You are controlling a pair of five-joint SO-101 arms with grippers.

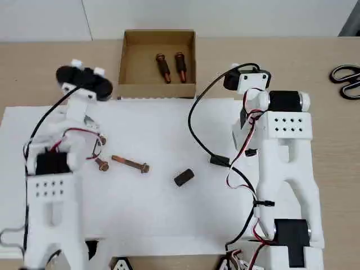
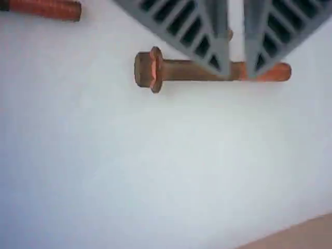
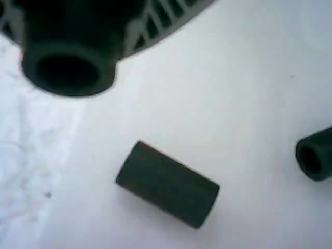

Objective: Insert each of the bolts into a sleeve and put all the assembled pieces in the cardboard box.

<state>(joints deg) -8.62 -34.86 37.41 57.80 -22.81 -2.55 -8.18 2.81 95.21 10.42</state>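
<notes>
My left gripper (image 2: 236, 72) hangs low over a copper bolt (image 2: 199, 70) lying on the white sheet. Its grey fingers (image 2: 210, 36) stand a narrow gap apart, tips over the bolt's shank. The end of another bolt (image 2: 44, 8) lies close by. In the high view the left gripper (image 1: 94, 151) is among bolt heads, with one loose bolt (image 1: 130, 163) beside it. My right gripper (image 3: 72, 31) is shut on a black sleeve (image 3: 67, 70), whose bore faces the camera. Two more sleeves (image 3: 166, 184) (image 3: 314, 154) lie on the sheet below. The cardboard box (image 1: 128, 59) holds two assembled pieces (image 1: 171, 66).
One black sleeve (image 1: 184, 177) lies mid-sheet between the arms. The white sheet (image 1: 169, 219) covers the wooden table. Scissors (image 1: 346, 80) lie at the far right. Black cables (image 1: 199, 132) trail from the right arm across the sheet.
</notes>
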